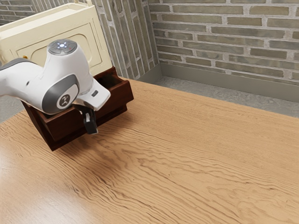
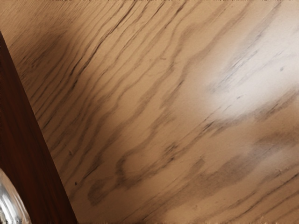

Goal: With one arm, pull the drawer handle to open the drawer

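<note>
Apparently mid-pull, the claw (image 1: 91, 127) hangs before the partly open drawer (image 1: 122, 94), whether closed or apart impossible to tell; next, the silvery handle (image 2: 10, 204) at its front needs drawing outward.

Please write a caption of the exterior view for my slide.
A robot arm with its gripper at the front of an open, dark drawer on a table.
</note>
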